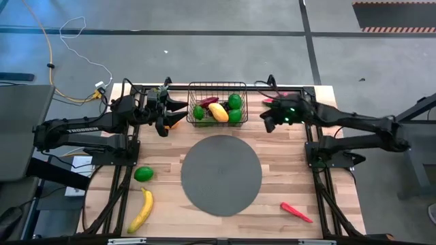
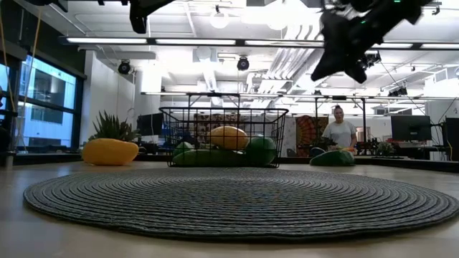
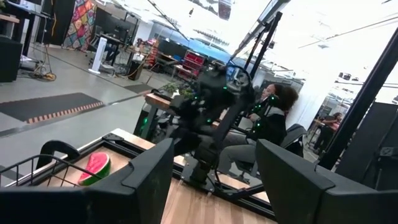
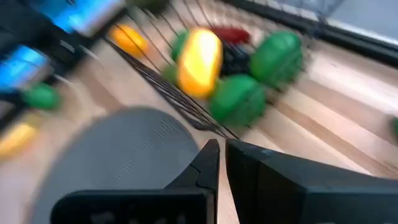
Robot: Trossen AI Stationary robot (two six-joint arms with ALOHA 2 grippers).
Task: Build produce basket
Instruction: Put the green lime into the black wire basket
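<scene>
The black wire basket (image 1: pixel 216 102) stands at the table's far middle and holds green limes (image 1: pixel 235 102), a yellow piece (image 1: pixel 218 112) and a red chilli (image 1: pixel 208 102). It also shows in the low view (image 2: pixel 222 136) and the right wrist view (image 4: pixel 168 90). My left gripper (image 1: pixel 178 107) hovers open and empty just left of the basket, its fingers apart in the left wrist view (image 3: pixel 214 180). My right gripper (image 1: pixel 268 122) hovers shut and empty just right of the basket, with the fingers together in the right wrist view (image 4: pixel 222 163). A watermelon slice (image 3: pixel 96 168) lies at the far right.
A round grey mat (image 1: pixel 221 175) fills the table's middle. A lime (image 1: pixel 144 173) and a banana (image 1: pixel 142 209) lie near the left, and a red chilli (image 1: pixel 296 212) lies at the near right. An orange piece (image 1: pixel 176 123) lies by the basket's left side. A person (image 2: pixel 338 132) stands beyond the table.
</scene>
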